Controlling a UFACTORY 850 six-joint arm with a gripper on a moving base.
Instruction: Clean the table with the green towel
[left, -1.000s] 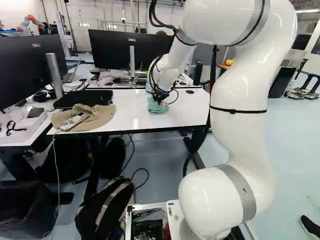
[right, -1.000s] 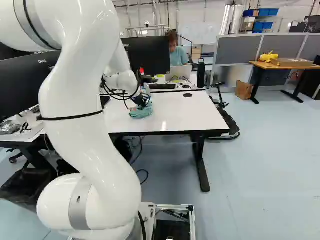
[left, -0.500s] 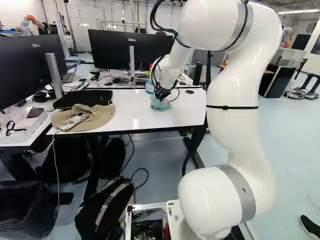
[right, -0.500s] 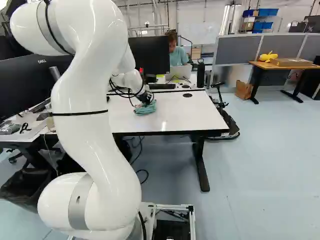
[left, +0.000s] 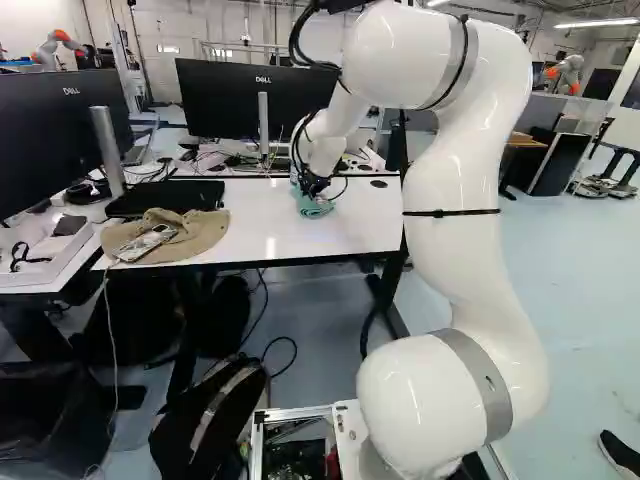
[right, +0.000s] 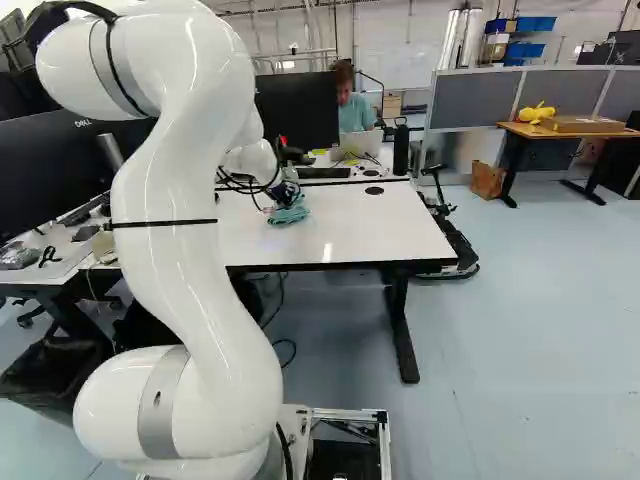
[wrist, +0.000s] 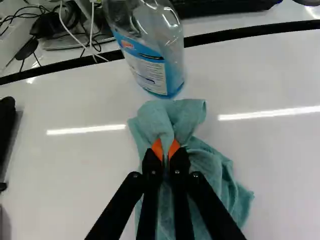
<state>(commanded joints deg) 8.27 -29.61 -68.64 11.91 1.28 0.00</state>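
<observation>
At the far end of my arm the gripper (right: 284, 198) is down at the white table (right: 370, 232). The green towel (right: 290, 212) lies bunched beneath it on the tabletop. In the wrist view my gripper (wrist: 165, 150) is shut on the towel (wrist: 210, 165), a fold of cloth pinched between the orange pads. Part of the towel spreads out under and beside the fingers. Just ahead of the towel stands a clear spray bottle (wrist: 150, 55) with blue liquid, very close to the cloth's front edge.
A tan cap (left: 185, 232) with a phone (left: 148, 242) on it and a black laptop or case (left: 165, 198) lie on the table's left part. Monitors (left: 225, 100) stand behind. A backpack (left: 210, 415) is on the floor near the base. Another robot (left: 568, 75) stands far off.
The arm's upper links have shifted left in the left base view. The gripper and the held towel went slightly right, then back left across the tabletop. The base has not moved.
</observation>
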